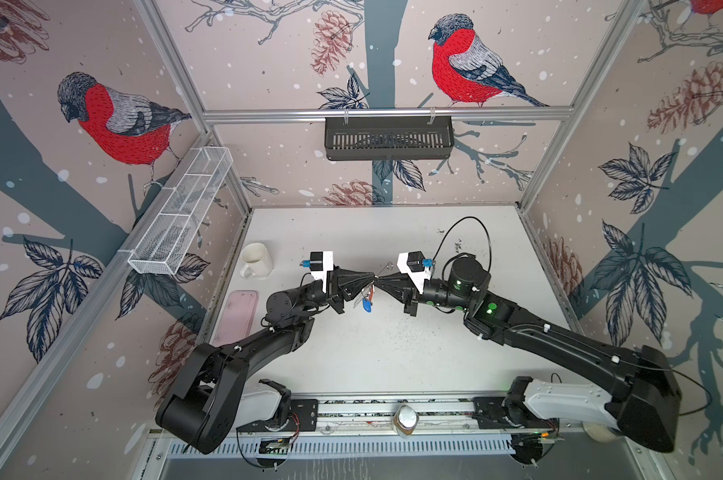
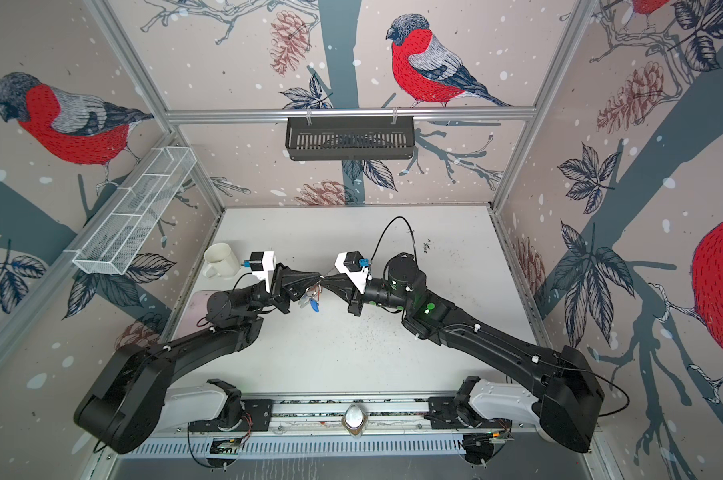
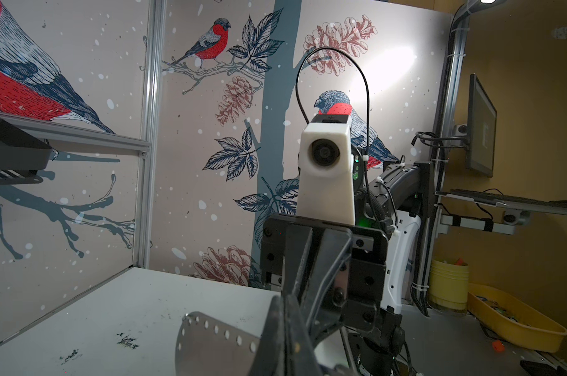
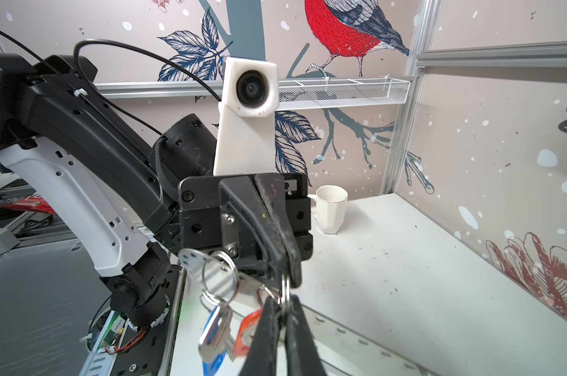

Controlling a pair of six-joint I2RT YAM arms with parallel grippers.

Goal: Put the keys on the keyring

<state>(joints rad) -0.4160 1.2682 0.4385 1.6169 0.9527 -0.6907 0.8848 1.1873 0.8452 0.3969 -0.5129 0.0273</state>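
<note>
**Fingers.** The left gripper point(image 4: 288, 280) has its fingers point(image 4: 266, 221) pressed fully together. They pinch the split ring point(image 4: 286, 293) at the top of the keys point(image 4: 218, 337). The right gripper point(image 4: 283, 312) has its fingers point(image 4: 266, 335) closed on the same split ring from the opposite side, with only the ring wire between them. In both top views the two grippers meet tip to tip.

**Load.** The keys hang below the ring as one bunch, clear of the desk point(image 1: 393, 353). A red oval tag point(image 4: 249, 325) and a blue oval tag point(image 4: 212, 363) hang among the silver blades. A second, larger ring point(image 4: 220, 278) carries a flat silver piece with small holes point(image 4: 191, 260), which juts out beside the left fingers. In a top view the bunch point(image 1: 366, 300) hangs above the middle of the desk, just under the left gripper's tip.

**Surroundings.**
- A white mug point(image 1: 257, 258) stands upright near the desk's far left corner, apart from both arms.
- A flat pink case point(image 1: 239, 318) lies along the left edge, partly under the left arm.
- A white wire basket point(image 1: 181, 216) hangs on the left wall.
- A black slotted basket point(image 1: 389, 137) hangs on the rear rail.
</note>
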